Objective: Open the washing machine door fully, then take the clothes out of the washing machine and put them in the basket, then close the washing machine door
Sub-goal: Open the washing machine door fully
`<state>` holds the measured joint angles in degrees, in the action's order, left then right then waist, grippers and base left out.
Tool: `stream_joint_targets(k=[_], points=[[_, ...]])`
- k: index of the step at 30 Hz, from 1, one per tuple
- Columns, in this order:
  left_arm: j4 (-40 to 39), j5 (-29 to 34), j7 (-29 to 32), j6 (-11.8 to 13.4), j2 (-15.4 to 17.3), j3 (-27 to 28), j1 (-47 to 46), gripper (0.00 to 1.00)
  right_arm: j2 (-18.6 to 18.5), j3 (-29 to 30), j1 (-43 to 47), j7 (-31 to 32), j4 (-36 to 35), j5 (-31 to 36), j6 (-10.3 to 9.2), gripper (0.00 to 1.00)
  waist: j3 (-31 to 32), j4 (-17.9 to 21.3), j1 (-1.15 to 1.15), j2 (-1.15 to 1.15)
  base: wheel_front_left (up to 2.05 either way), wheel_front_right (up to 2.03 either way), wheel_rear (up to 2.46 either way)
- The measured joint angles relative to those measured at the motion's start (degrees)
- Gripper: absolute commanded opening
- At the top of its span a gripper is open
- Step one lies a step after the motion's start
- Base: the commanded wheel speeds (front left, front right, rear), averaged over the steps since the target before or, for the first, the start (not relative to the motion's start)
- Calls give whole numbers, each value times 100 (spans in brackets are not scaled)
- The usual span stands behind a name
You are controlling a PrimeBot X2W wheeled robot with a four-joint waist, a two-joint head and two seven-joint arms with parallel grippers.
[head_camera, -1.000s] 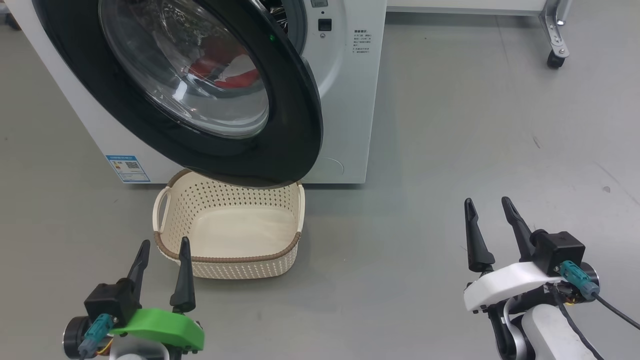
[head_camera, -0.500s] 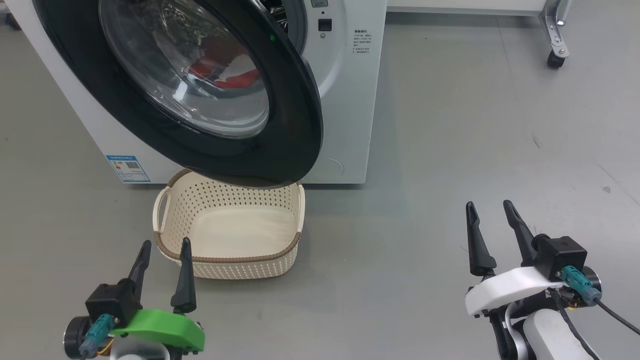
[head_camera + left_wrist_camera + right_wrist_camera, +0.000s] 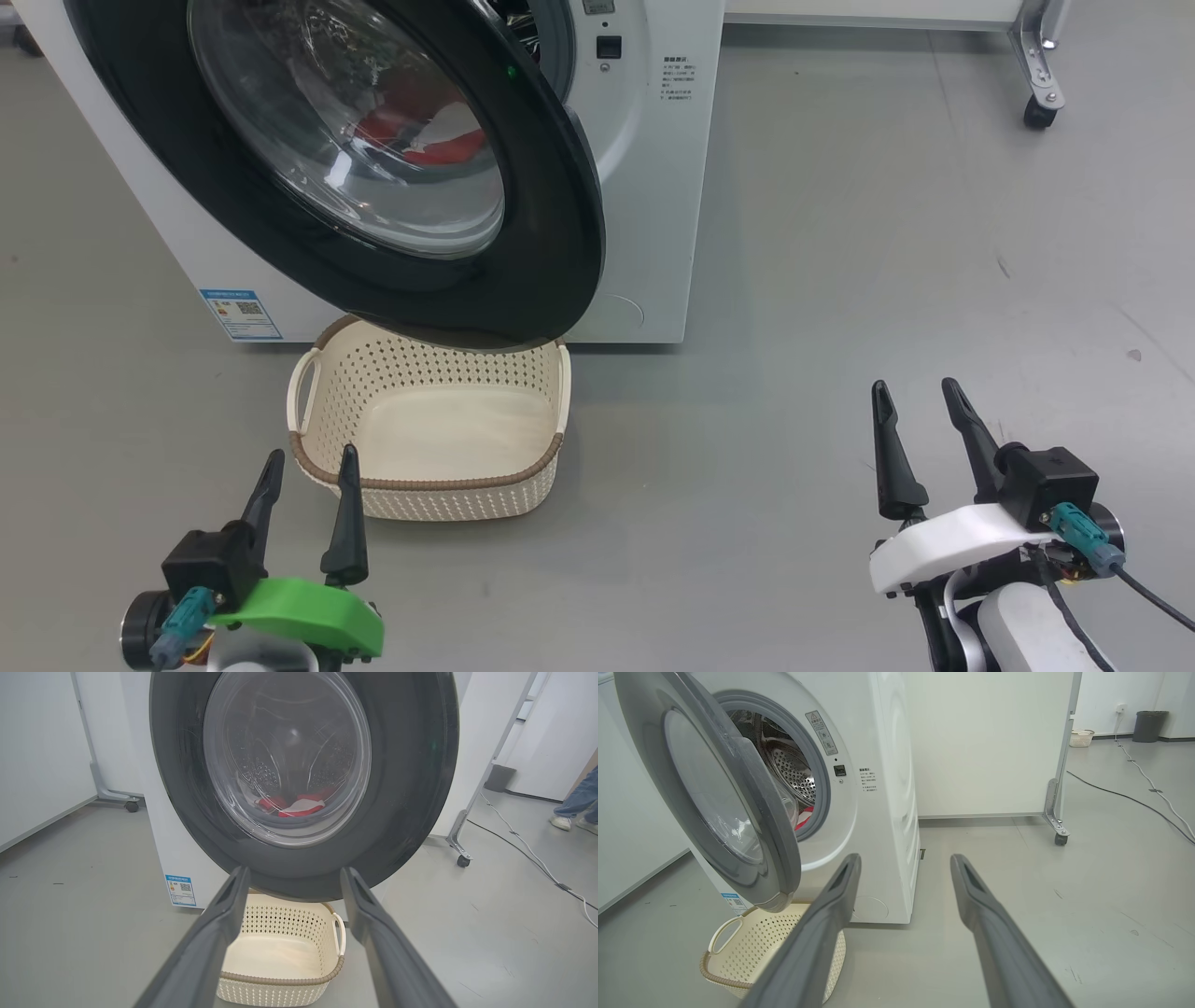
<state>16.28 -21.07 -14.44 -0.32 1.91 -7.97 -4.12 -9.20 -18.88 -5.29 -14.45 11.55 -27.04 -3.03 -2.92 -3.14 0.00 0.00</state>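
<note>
Two grippers, left gripper (image 3: 313, 452) and right gripper (image 3: 913, 383), hover spread and empty over smooth grey floor (image 3: 840, 233); a cream perforated plastic basket (image 3: 429, 484) sits under the black-rimmed round door (image 3: 560, 243).

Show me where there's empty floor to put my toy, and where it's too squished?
Widest bare floor: right of the washing machine, between the wheeled frame and the right gripper. A smaller strip lies between the basket and that gripper. Crowded: under the door, which overhangs the basket's back, with the left gripper near its front corner.
</note>
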Motion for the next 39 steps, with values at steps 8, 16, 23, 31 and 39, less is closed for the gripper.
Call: stream_joint_targets(k=[8, 16, 23, 31, 39], points=[[4, 0, 0, 0, 0, -1, 0, 100, 16, 35, 5, 0, -14, 33, 2, 100, -24, -8, 0, 0, 0, 0, 0], [-31, 1, 0, -7, 0, -90, -1, 100, -26, 42, -19, 0, -177, 98, 142, 0, -188, -32, 0, 0, 0, 0, 0], [-66, 0, 0, -31, 1, -168, -39, 100, -88, 240, -467, 59, -300, -141, 302, 0, -455, -113, 0, 0, 0, 0, 0], [-125, -20, 0, -133, 2, -371, -309, 100, 96, 682, -1276, 690, -367, -1167, 499, 0, -816, -291, 0, 0, 0, 0, 0], [-134, -190, 0, -178, 0, -587, -571, 100, 378, 1093, -2296, 1605, -280, -2435, 588, 0, -1193, -559, 0, 0, 0, 0, 0]])
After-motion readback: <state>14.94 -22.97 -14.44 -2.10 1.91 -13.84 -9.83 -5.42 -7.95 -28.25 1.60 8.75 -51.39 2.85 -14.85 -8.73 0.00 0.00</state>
